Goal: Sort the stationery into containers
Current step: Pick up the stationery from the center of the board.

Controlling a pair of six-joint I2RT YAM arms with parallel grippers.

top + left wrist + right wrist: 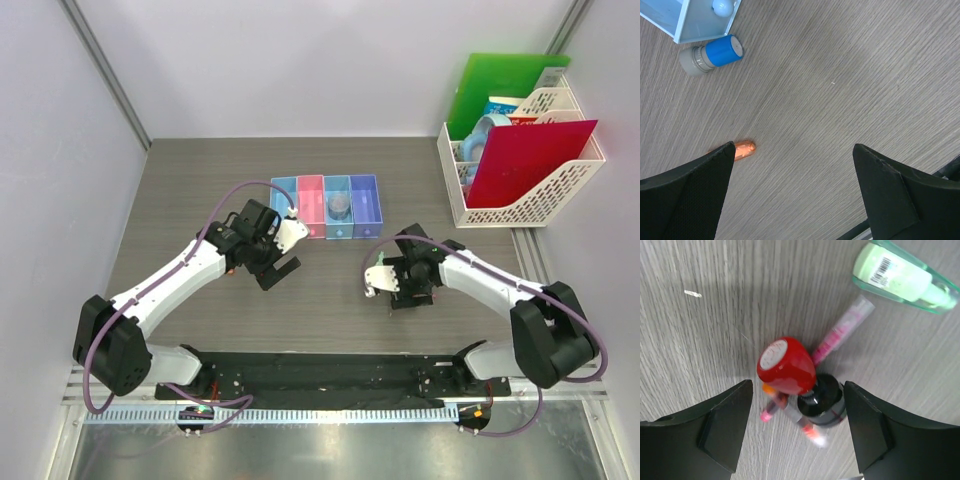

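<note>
Stationery pick, right side: red-black round cap [787, 365] straddled, not yet gripped.
Right gripper [797, 390] is spread, its 2 fingers flanking the cap, which lies across the pens [840, 332] well short of the containers [311, 210]; closing is judged next. Left gripper [795, 150] is spread wide beside the orange piece [745, 149].

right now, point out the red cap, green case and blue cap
red cap [789, 367], right wrist view, rounded side
green case [895, 277], right wrist view, pale body
blue cap [722, 51], left wrist view, side wall

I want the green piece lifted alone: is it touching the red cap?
Apart. The right wrist view shows bare table between the green piece and the red cap.
</note>
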